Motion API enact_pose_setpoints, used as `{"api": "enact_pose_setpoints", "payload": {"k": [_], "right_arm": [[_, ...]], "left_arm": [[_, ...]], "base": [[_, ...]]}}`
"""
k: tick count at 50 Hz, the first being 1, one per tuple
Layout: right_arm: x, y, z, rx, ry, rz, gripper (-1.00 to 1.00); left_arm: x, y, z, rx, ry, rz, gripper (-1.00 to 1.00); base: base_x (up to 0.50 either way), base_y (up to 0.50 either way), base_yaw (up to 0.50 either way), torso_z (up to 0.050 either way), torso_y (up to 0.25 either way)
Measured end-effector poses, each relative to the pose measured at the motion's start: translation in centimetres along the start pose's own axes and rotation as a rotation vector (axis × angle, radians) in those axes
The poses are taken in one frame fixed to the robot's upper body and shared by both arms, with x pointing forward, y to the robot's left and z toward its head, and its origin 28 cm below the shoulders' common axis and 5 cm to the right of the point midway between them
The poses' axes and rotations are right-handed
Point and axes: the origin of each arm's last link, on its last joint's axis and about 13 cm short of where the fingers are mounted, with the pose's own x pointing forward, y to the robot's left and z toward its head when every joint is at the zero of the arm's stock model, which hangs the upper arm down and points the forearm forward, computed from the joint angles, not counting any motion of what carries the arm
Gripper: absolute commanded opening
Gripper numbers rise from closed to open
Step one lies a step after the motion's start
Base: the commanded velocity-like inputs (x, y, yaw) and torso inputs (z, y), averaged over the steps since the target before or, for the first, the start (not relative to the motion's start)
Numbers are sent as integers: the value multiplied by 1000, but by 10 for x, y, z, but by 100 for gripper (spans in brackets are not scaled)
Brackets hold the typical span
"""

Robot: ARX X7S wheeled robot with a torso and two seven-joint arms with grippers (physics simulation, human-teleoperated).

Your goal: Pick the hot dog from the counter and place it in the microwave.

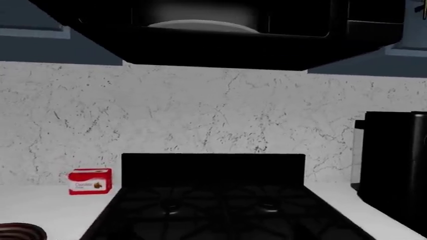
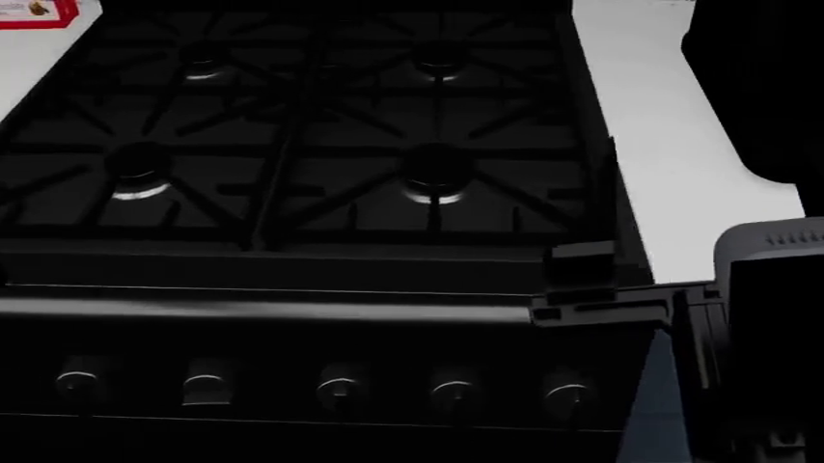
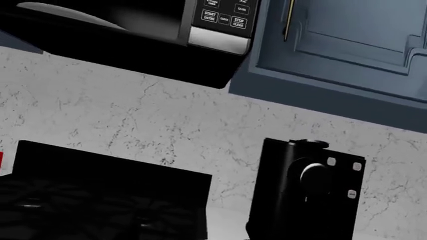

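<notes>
The hot dog is not in any view. The black microwave (image 1: 220,35) hangs above the stove, and a pale round plate (image 1: 200,25) shows inside it. The right wrist view shows it too, with its button panel (image 3: 223,17). The white counter (image 2: 657,145) lies right of the stove, and a strip of it lies to the left (image 1: 47,207). Neither wrist view shows its own jaws. In the head view a grey and black part of my right arm (image 2: 759,280) stands at the stove's front right corner. Its jaws blend into the dark. My left gripper is out of view.
A black gas stovetop (image 2: 309,145) with a row of knobs (image 2: 338,391) fills the middle. A red-and-white chocolate box (image 1: 90,181) stands on the counter left of it. A black coffee machine (image 3: 307,190) stands on the right. Blue cabinets (image 3: 347,40) hang beside the microwave.
</notes>
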Motion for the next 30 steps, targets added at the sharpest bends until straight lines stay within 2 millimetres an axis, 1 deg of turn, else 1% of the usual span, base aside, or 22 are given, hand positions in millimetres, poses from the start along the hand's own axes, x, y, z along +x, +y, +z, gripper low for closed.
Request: {"api": "enact_pose_setpoints", "payload": {"k": [30], "right_arm": [[-1, 5, -2, -12, -4, 32, 100]], "left_arm": [[-2, 2, -2, 11, 5, 4, 100]], "base": [[0, 500, 0, 0, 0]]}}
